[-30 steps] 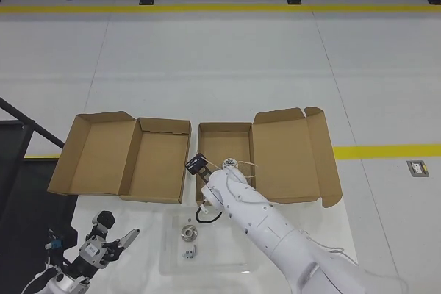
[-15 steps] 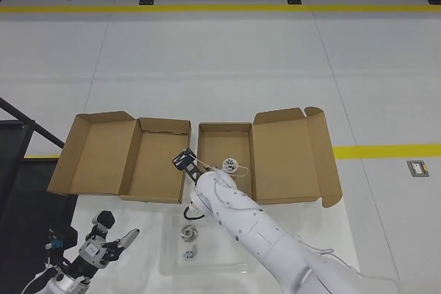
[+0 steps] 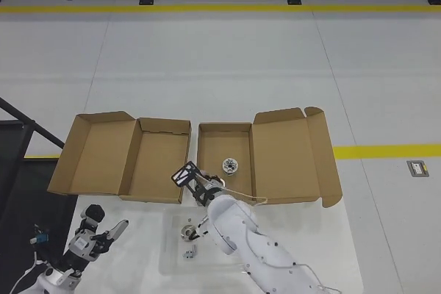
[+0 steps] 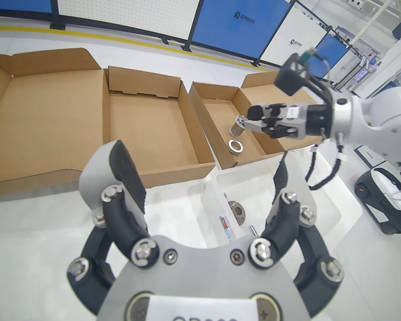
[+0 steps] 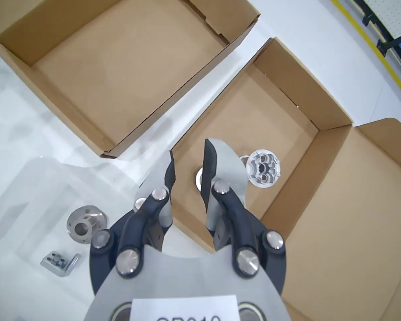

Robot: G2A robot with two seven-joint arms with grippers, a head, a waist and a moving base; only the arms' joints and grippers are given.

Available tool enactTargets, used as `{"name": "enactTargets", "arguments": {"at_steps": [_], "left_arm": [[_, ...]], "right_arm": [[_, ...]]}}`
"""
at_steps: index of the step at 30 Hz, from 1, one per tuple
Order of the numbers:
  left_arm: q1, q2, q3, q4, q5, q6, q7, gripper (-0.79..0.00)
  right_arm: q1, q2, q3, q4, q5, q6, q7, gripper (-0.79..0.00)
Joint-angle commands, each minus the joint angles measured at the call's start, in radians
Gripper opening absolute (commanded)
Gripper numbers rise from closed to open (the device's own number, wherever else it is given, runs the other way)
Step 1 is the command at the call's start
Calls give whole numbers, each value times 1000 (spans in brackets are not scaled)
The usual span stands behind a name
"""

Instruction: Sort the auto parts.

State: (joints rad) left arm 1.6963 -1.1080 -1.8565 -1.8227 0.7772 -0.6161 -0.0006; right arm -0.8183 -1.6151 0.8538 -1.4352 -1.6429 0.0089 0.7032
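A round toothed metal part (image 5: pixel 263 169) and a metal ring (image 4: pixel 236 146) lie in the right cardboard box (image 3: pixel 214 141). The left cardboard box (image 3: pixel 160 158) holds nothing. A metal flange (image 5: pixel 86 223) and a small angle bracket (image 5: pixel 60 261) rest in the clear tray (image 3: pixel 228 261). My right gripper (image 5: pixel 190 158) hovers open over the right box's near left corner, with nothing between its fingers. My left gripper (image 4: pixel 200 165) stands open and empty over the table, left of the tray and in front of the left box.
Both boxes have their lids folded open outward, the left lid (image 3: pixel 92 151) and the right lid (image 3: pixel 294 154). A dark surface (image 3: pixel 7 184) borders the table on the left. White table lies between the left gripper (image 3: pixel 109 223) and the tray.
My right gripper has moved slightly back from over the left edge of the right box to its near left corner. The left arm has shifted slightly left.
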Motion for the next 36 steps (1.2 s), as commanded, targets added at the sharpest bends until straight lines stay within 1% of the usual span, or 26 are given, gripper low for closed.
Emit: {"name": "enactTargets", "arguments": {"at_steps": [1,2,3,4,5,16,18,20,22,27,31,32,33,36], "left_arm": [[-4,1,-1,7,-10,-6,-7,0],[-7,1,-2,11,-16,-9,-12,0],[-11,2,-4,15,-18,-10,-19,0],[-13,2,-3,17,-18,-15,-28,0],[-16,4,-4,17,-15,-26,-41,0],[-16,4,-4,17,-15,-26,-41,0],[-18,4,7,12,-37,-29,-56,0],[-30,8,10,-1,-56,-62,-114,0],[-46,16,13,-30,-48,-116,-181,0],[-79,34,39,-117,9,-241,-352,0],[-119,48,101,-158,23,-283,-508,0],[-140,52,115,-176,44,-286,-549,0],[-152,53,126,-183,60,-289,-564,0],[-198,59,199,-192,121,-321,-638,0]], "right_arm": [[-97,22,50,-128,-20,-54,-49,-573],[-139,31,74,-175,-17,-75,-83,-570],[-179,39,97,-215,-10,-91,-120,-505],[-218,46,125,-247,5,-90,-152,0],[-230,48,134,-256,7,-86,-158,0],[-230,48,134,-256,7,-86,-158,0],[-236,49,135,-252,12,-98,-165,0],[-242,52,141,-260,5,-124,-189,0],[-254,58,146,-279,-6,-175,-216,0],[-339,80,172,-379,-69,-266,-253,0],[-460,106,237,-512,-110,-326,-333,0],[-498,112,259,-546,-117,-332,-362,0],[-524,117,273,-567,-124,-336,-382,0],[-643,135,338,-654,-151,-331,-478,0]]}}
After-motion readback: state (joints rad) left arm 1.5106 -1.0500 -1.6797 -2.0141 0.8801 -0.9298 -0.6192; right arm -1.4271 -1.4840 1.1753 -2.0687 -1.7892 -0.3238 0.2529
